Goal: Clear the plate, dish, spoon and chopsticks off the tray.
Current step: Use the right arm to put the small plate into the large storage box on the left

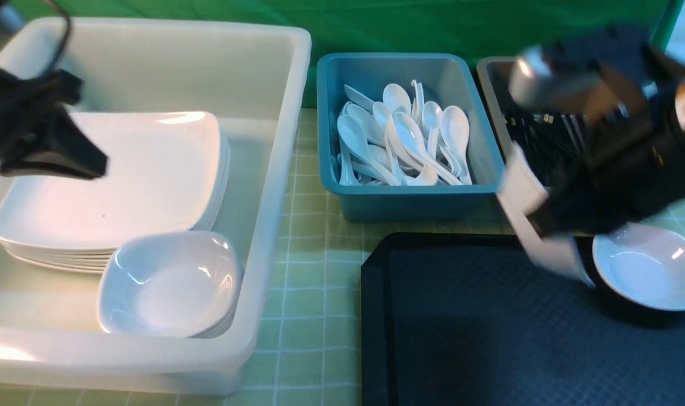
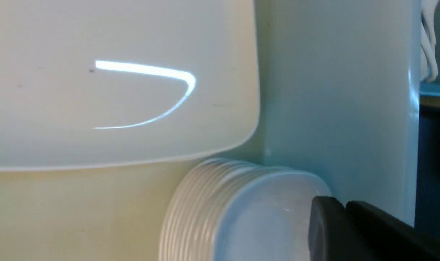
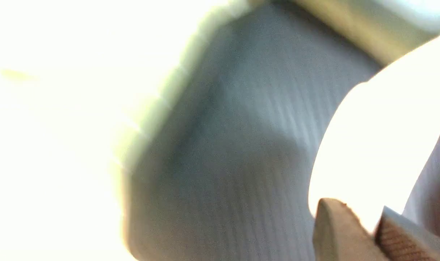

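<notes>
A small deep white dish (image 1: 649,265) sits over the far right of the black tray (image 1: 477,327). My right gripper (image 1: 579,270), blurred, is shut on another white thing, left of the dish. In the right wrist view the held white thing runs into the narrow gap of the right gripper (image 3: 361,214), above the tray (image 3: 241,163). The plate (image 1: 122,180) tops a stack in the white tub (image 1: 274,169). My left gripper (image 1: 97,166) hangs shut and empty over the plate's left side. The left wrist view shows the plate (image 2: 114,90) and the left gripper (image 2: 335,206).
A stack of small dishes (image 1: 170,285) stands in the white tub's near corner, also seen as dishes (image 2: 241,214). A teal tub (image 1: 410,197) holds several white spoons (image 1: 404,141). Behind my right arm a grey tub (image 1: 491,84) holds black chopsticks (image 1: 537,141).
</notes>
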Controlling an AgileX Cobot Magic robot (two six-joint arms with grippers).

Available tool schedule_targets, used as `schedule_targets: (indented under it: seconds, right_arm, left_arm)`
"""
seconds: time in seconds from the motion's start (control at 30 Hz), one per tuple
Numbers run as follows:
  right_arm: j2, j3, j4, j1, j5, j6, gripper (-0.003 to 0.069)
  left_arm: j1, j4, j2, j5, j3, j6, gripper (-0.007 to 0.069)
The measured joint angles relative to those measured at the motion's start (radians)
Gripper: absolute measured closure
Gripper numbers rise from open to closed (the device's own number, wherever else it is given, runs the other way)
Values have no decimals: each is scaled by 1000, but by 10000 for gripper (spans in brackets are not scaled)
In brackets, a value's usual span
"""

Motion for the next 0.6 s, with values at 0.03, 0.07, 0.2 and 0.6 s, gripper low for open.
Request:
schedule_targets:
  seconds: [0.03, 0.07, 0.2, 0.6]
  right_arm:
    - [23, -54, 1, 41, -13, -20, 629]
    - [23, -64, 1, 41, -16, -28, 629]
    - [170, -254, 8, 203, -84, -181, 629]
    - [611, -507, 8, 399, -158, -786, 627]
  left_arm:
    - [42, -12, 0, 3, 0, 2, 582]
    - [49, -14, 0, 5, 0, 2, 582]
    - [162, -56, 0, 18, 0, 8, 582]
    - [216, -76, 0, 19, 0, 21, 570]
